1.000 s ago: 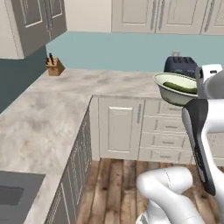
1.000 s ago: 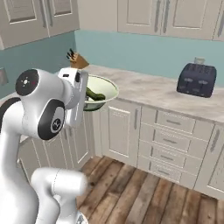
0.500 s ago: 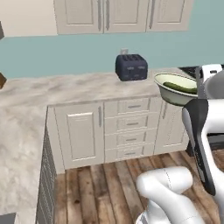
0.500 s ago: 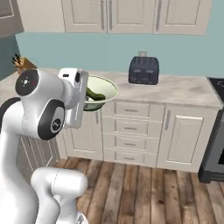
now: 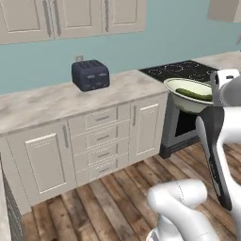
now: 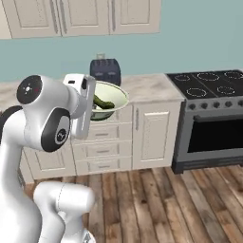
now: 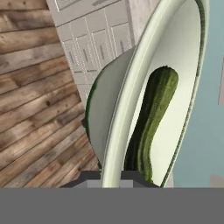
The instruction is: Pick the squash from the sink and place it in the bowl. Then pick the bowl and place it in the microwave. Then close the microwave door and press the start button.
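Pale greenish-white, the wide round bowl (image 5: 188, 94) rides in the air at the end of the white arm, carried level above the wood-plank floor (image 6: 180, 199) and in front of the cream cabinets. Inside it lies the small dark green elongated squash (image 7: 151, 122), stretched along the bowl's inner wall. The jaws are closed on the bowl's near rim, one finger inside and one outside, as seen in the hand view. Behind the bowl runs the marbled light-grey counter (image 5: 52, 101), and on it, against the teal wall, stands a dark blue-grey two-slot toaster (image 5: 90, 75), well apart from the bowl. Beside the counter's end sits a black range with five ring burners and a dark oven door (image 6: 213, 128); in the left base view the bowl hangs just before its front corner. Cream wall cupboards (image 6: 85, 16) hang above the toaster.
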